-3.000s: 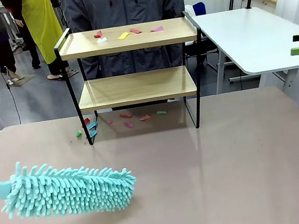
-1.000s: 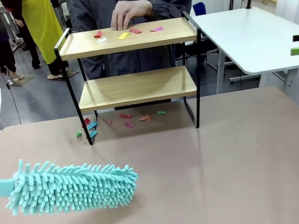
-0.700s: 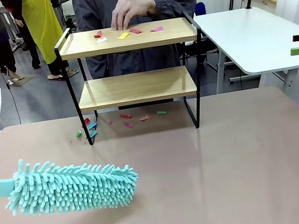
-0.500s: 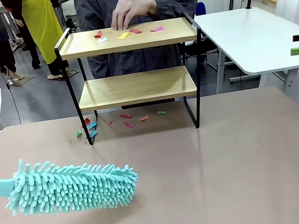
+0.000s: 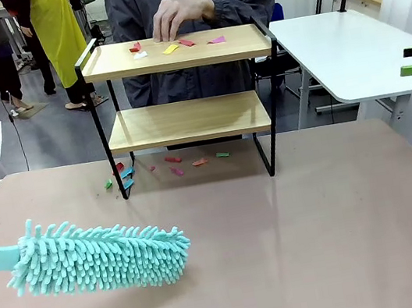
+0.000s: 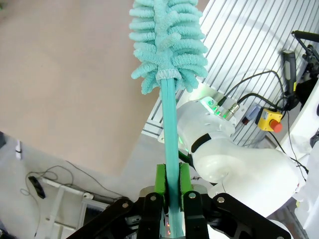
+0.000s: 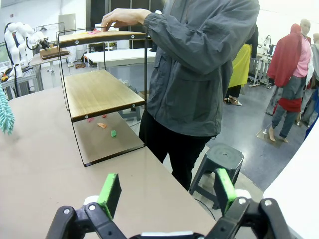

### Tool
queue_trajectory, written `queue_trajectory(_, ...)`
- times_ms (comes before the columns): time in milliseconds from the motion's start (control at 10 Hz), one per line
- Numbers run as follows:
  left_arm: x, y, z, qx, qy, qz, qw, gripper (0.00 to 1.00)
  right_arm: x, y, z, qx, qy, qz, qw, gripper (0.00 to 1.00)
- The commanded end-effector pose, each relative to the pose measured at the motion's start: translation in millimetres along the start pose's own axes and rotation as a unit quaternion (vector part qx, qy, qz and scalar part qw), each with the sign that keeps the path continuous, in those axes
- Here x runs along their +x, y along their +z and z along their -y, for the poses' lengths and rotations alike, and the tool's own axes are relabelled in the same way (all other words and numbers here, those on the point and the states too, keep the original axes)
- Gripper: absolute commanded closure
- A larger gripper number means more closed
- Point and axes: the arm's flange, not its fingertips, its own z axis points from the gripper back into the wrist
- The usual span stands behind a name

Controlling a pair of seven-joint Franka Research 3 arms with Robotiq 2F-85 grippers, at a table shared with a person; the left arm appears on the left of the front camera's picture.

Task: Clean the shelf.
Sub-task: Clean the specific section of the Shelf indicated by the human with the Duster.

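Green pads of the left gripper (image 6: 172, 172) are pinched tight on the thin turquoise handle of the duster (image 6: 167, 45). The tip of its shaggy head is cut off by the top edge of the left wrist view. From the front, the handle runs off the picture's left edge. The head is held well above the near left of the brown table (image 5: 320, 222), and its fibres are clear of the surface. The right gripper (image 7: 167, 191) has its jaws spread wide and empty; in the front view it is cropped by the right edge.

The shelf (image 5: 185, 122) stands at the middle of the table's far side, well apart from the duster. Small coloured scraps (image 5: 172, 47) lie on its top board, with more on the table beneath it. A person's hand (image 5: 179, 16) is at the top board's back edge, fingertips down near the scraps. Contact cannot be made out.
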Motion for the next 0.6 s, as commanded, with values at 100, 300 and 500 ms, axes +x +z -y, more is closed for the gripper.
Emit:
queue_trajectory(100, 7, 18, 2, -0.021, 0.027, 0.057, 0.998, 0.87, 3, -2, -1, 0.001, 0.003, 0.001, 1.0, 0.0)
queue_trajectory(300, 21, 68, 25, -0.061, 0.046, 0.128, 0.989, 0.87, 3, -2, -1, 0.001, 0.003, 0.001, 1.0, 0.0)
queue_trajectory(500, 45, 128, 67, -0.06, 0.054, 0.167, 0.983, 0.87, 3, -2, -1, 0.001, 0.003, 0.001, 1.0, 0.0)
